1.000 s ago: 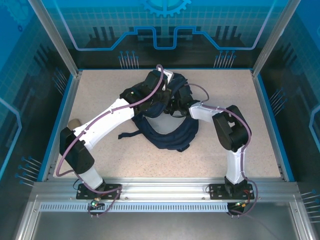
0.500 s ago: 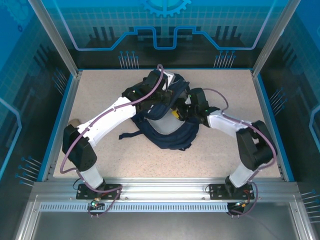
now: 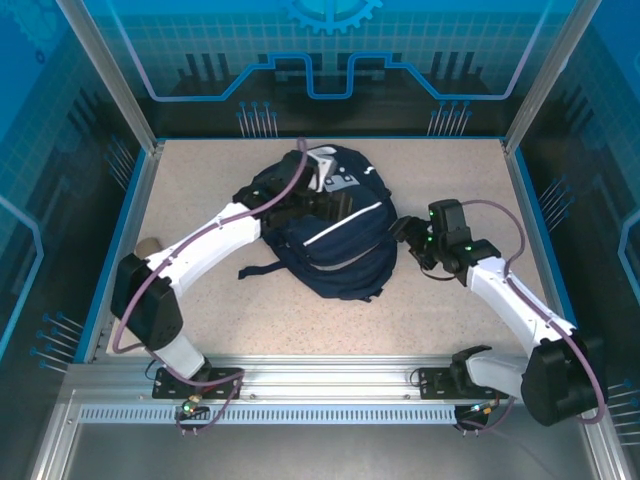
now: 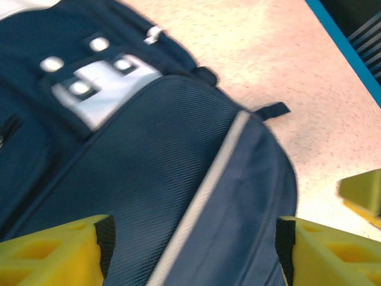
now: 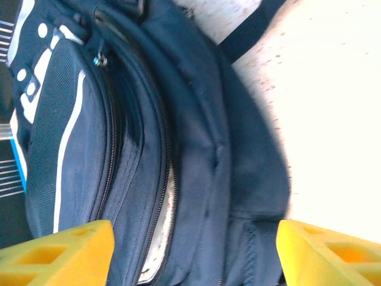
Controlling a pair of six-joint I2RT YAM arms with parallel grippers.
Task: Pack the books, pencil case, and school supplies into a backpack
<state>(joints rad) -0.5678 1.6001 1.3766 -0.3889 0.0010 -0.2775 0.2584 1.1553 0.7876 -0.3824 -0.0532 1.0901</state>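
Observation:
The navy backpack (image 3: 340,245) lies flat mid-table, its white stripe (image 4: 205,185) and white-and-grey patch (image 4: 104,89) facing up. My left gripper (image 3: 318,195) hovers open over the bag's top part, jaws wide apart (image 4: 193,238) with only fabric below. At the bag's right side, a little clear of it, my right gripper (image 3: 407,235) is open too (image 5: 193,250). A pale sliver (image 5: 158,238) shows in the main zipper gap. The books are hidden. The tan pencil case (image 3: 148,246) lies by the left wall, half behind my left arm.
Dark straps (image 3: 262,268) trail from the bag to the left on the speckled table (image 3: 460,180). Blue walls (image 3: 530,220) fence the table on the left, right and back. A yellow finger (image 4: 363,193) shows at the right edge of the left wrist view.
My right arm has drawn back out of the backpack to its right side. The bag's front, held up before, now lies flat over the opening, with the left gripper above it.

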